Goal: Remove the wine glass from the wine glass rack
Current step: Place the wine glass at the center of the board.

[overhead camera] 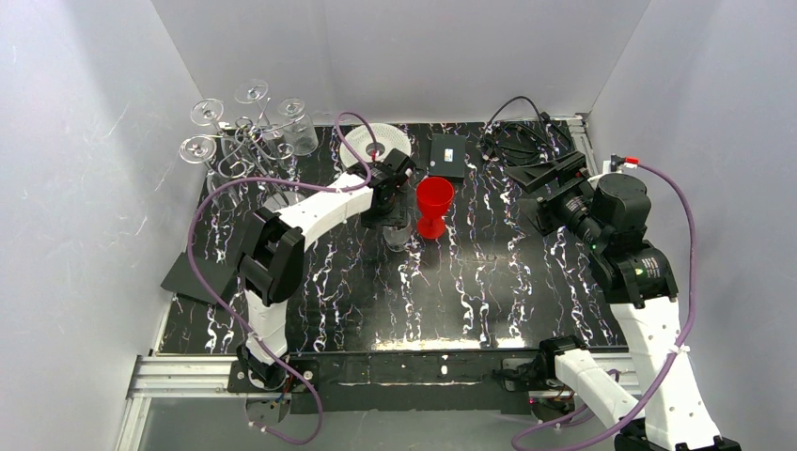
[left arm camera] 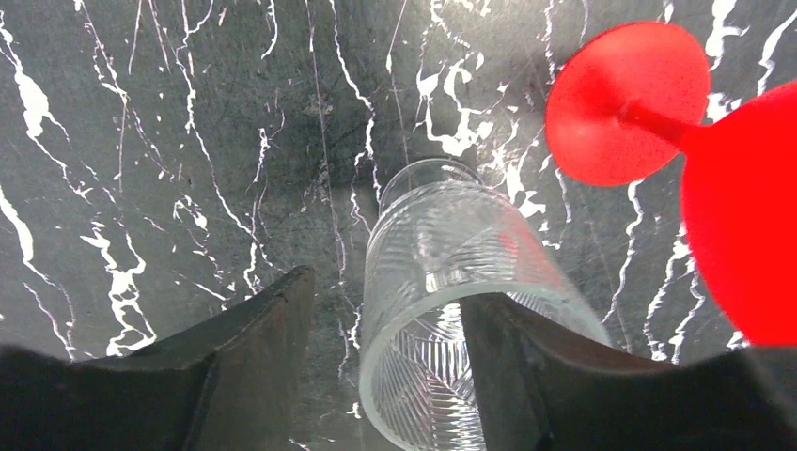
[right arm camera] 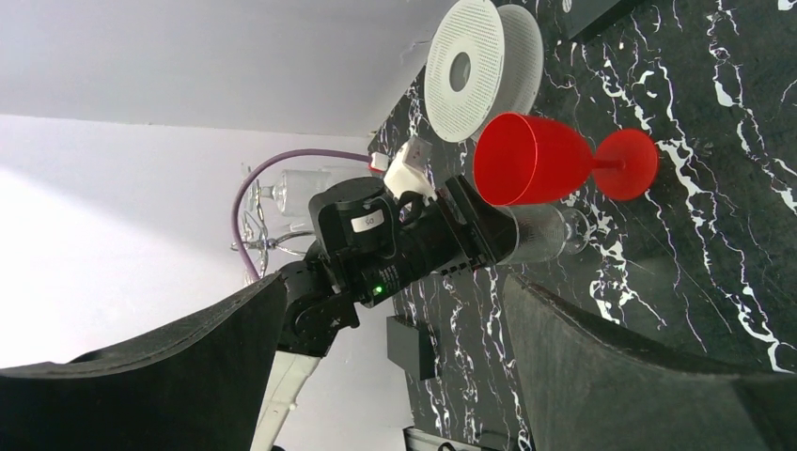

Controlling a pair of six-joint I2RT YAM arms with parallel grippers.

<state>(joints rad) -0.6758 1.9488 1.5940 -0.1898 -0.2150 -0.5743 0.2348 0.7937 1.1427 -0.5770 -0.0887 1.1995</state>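
Left wrist view shows the left gripper spread: one finger stands clear of the wine glass, the other overlaps its rim. The glass stands on the counter, with a red goblet just right of it. The wine glass rack stands well apart, back-left. The right gripper is spread and holds nothing.

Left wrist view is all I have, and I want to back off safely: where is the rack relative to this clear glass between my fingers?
Observer: Well away. The wine glass rack stands at the far left corner of the table; the wine glass is mid-table.
Operator: Anything hanging on it?
Observer: Yes, several clear glasses hang from its arms.
Operator: And the right arm?
Observer: The right gripper is open and empty, off to the right side.
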